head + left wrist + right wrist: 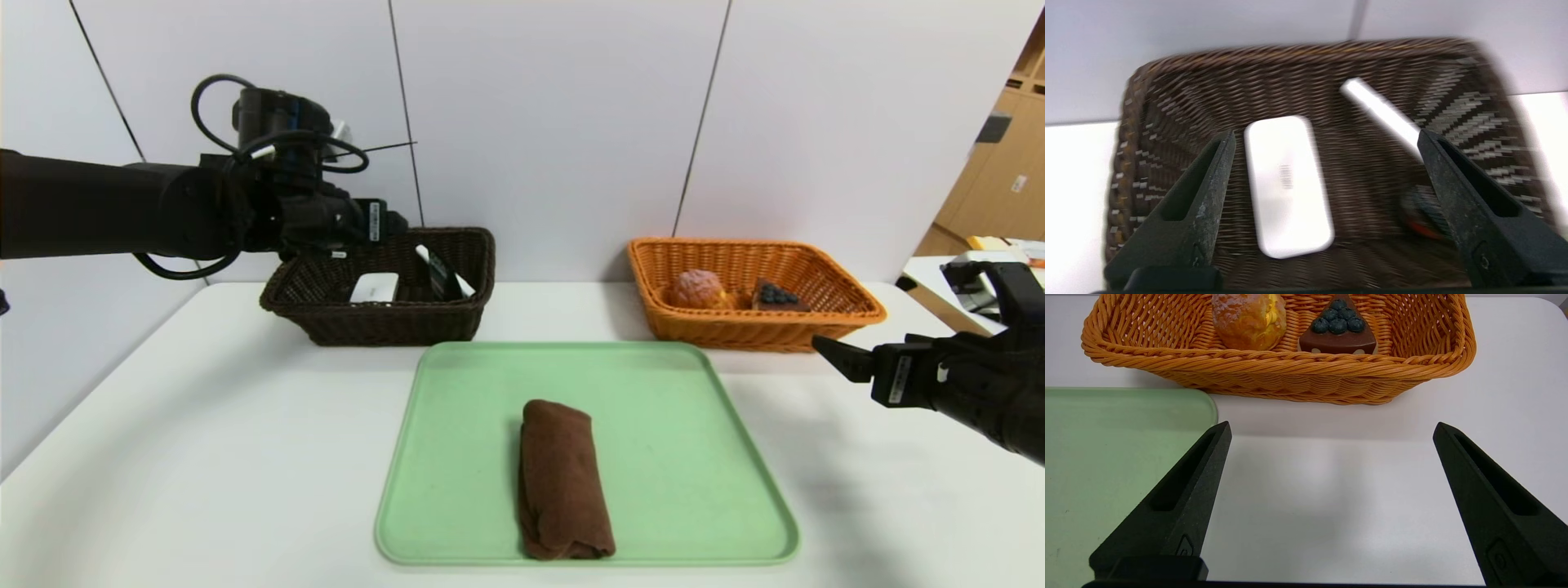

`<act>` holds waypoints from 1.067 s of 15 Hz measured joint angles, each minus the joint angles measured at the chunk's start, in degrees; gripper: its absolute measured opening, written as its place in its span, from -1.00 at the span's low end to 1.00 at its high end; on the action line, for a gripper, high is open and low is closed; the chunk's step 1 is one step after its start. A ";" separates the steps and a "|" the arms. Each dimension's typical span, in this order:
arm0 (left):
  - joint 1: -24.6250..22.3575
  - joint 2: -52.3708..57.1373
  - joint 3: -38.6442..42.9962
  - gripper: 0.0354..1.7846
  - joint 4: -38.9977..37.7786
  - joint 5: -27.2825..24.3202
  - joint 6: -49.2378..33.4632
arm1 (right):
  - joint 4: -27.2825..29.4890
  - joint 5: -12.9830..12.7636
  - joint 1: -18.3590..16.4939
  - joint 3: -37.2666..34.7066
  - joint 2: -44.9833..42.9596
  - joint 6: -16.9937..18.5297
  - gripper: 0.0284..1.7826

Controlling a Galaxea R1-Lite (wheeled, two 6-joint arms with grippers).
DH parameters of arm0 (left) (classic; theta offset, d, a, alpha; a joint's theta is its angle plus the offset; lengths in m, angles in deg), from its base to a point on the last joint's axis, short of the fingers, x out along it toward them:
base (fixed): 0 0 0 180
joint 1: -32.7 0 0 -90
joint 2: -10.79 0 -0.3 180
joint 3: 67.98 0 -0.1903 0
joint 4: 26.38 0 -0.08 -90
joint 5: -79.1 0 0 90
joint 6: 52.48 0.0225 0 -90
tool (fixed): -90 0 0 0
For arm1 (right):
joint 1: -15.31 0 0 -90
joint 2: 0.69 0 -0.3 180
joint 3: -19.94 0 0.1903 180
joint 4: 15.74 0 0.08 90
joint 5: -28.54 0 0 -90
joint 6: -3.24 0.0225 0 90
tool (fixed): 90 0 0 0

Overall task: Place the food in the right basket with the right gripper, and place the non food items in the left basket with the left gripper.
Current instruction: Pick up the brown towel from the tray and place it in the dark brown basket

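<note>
A rolled brown towel (563, 482) lies on the green tray (653, 392). The dark brown basket (392, 322) holds the white case (375, 287), the white marker (462, 282) and the black tube (441, 278). My left gripper (392, 222) hovers open and empty above that basket's left end; its wrist view shows the case (1286, 185), marker (1382, 110) and basket (1167, 102) below. The orange basket (759, 331) holds the bun (696, 288) and the cake slice (777, 296). My right gripper (833, 355) is open and empty over the table, in front of that basket (1290, 371).
The white table (204, 425) ends at a white wall behind the baskets. A side table with objects (980, 261) stands at the far right. The tray's corner (1106, 428) lies beside my right gripper.
</note>
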 joint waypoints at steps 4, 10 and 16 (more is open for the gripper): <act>11.50 6.13 4.75 0.82 0.35 0.07 -6.53 | -0.02 -0.06 -0.22 0.05 0.09 -0.02 0.90; 28.34 13.52 19.64 0.87 2.16 0.57 -17.38 | -0.02 -0.09 -0.57 -0.41 -0.05 0.15 0.90; 33.96 11.89 24.82 0.88 6.16 3.50 -19.74 | -0.06 -0.11 -0.61 -0.80 -0.30 0.35 0.90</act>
